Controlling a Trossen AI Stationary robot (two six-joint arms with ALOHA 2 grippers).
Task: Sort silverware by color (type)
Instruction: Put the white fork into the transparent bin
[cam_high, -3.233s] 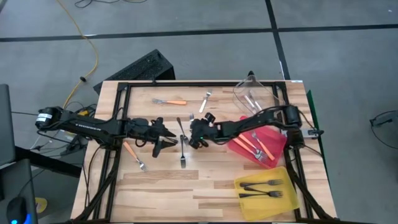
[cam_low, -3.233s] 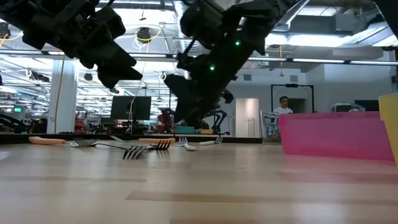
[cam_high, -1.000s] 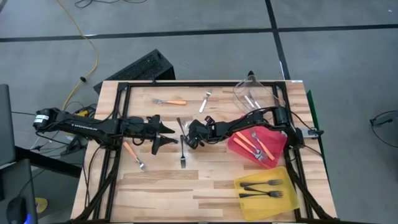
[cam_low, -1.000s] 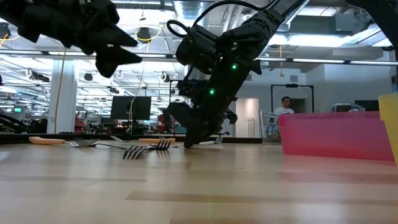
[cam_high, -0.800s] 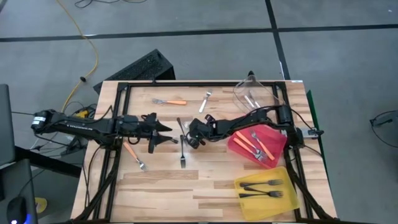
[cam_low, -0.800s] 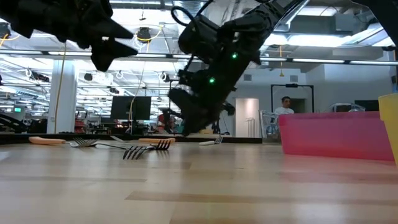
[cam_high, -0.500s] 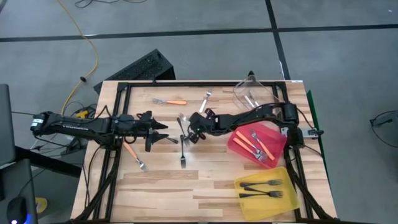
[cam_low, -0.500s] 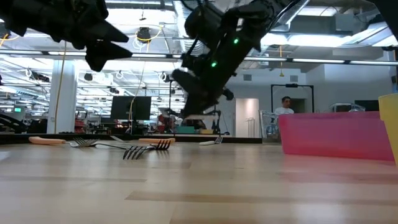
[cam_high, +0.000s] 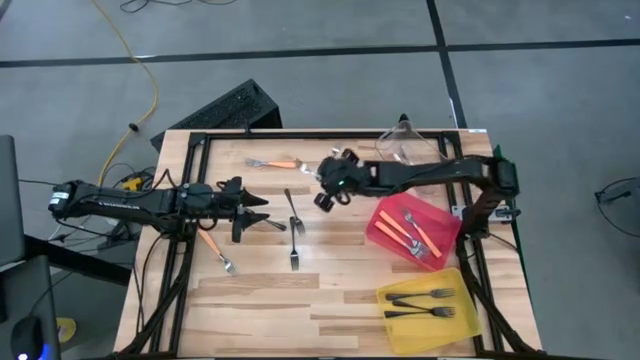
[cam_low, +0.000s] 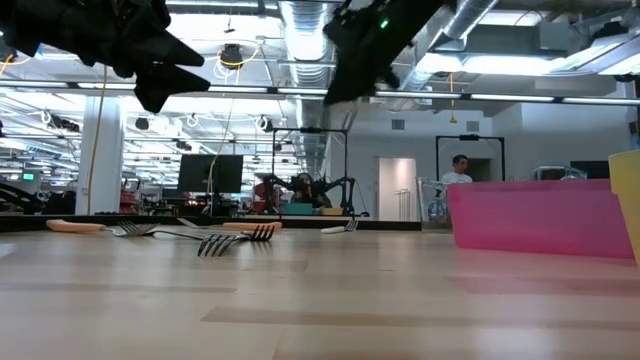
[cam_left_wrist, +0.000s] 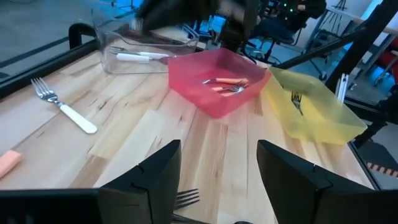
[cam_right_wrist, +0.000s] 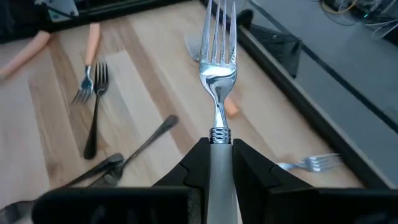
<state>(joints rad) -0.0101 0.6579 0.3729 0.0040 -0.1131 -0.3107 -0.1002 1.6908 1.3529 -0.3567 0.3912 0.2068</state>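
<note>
Jaws of the right gripper (cam_high: 333, 187) are closed on the pale handle of a silver fork (cam_right_wrist: 217, 74), which juts straight out from between the fingers with its shiny metal tines leading; the gripper hangs above the far middle of the table (cam_high: 330, 290), lifted clear of the wood. The left gripper (cam_high: 252, 215) waits over the left-centre of the table with its two fingers (cam_left_wrist: 155, 180) spread wide and nothing between them. On the bare wood lie several loose forks: three black forks (cam_high: 293, 228) close together by the left gripper's tips, an orange-handled fork (cam_high: 213, 248) nearer the left edge under that arm, a second orange-handled fork (cam_high: 273, 163) toward the far edge, and a white-handled fork (cam_left_wrist: 65, 107) close to the clear bin. The clear bin (cam_high: 405, 147) stands at the far right corner with pale cutlery inside it. The red bin (cam_high: 437, 235) sits near the right edge and holds orange-handled forks (cam_high: 413, 231). The yellow bin (cam_high: 470, 320) lies at the near right corner with black forks (cam_high: 420, 302) in it. In the low view a person (cam_low: 458, 175) stands in the room well beyond the table.
</note>
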